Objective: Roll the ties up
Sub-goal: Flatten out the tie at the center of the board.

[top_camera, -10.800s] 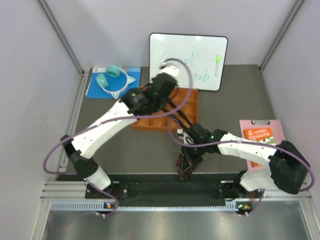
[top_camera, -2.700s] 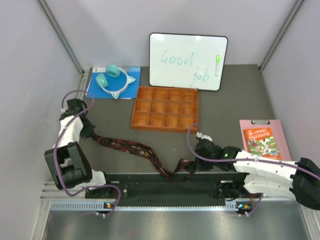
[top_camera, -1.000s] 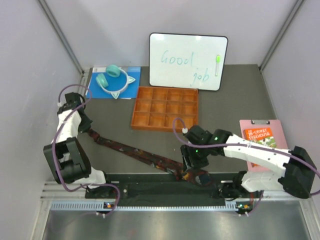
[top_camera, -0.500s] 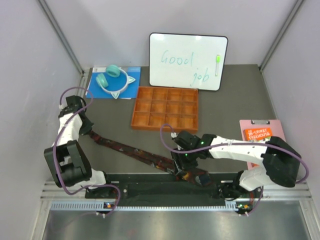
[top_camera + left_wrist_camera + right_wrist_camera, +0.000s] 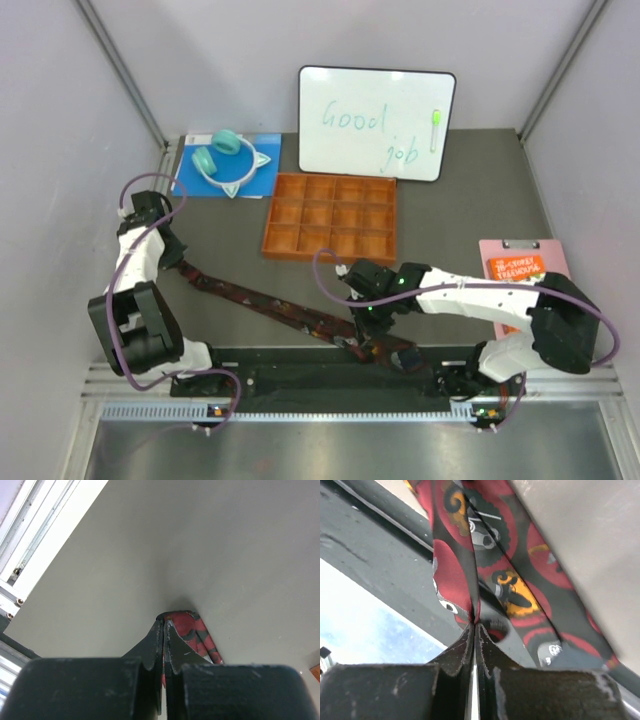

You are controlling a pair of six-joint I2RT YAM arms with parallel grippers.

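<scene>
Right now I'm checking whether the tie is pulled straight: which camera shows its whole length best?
The top view: the tie runs diagonally from the left gripper to the right gripper. The left wrist view shows only its pinched end; the right wrist view, a patterned fold close up.

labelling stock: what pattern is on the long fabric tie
Long fabric tie: red discs, orange swirls on black; right wrist view.
</scene>
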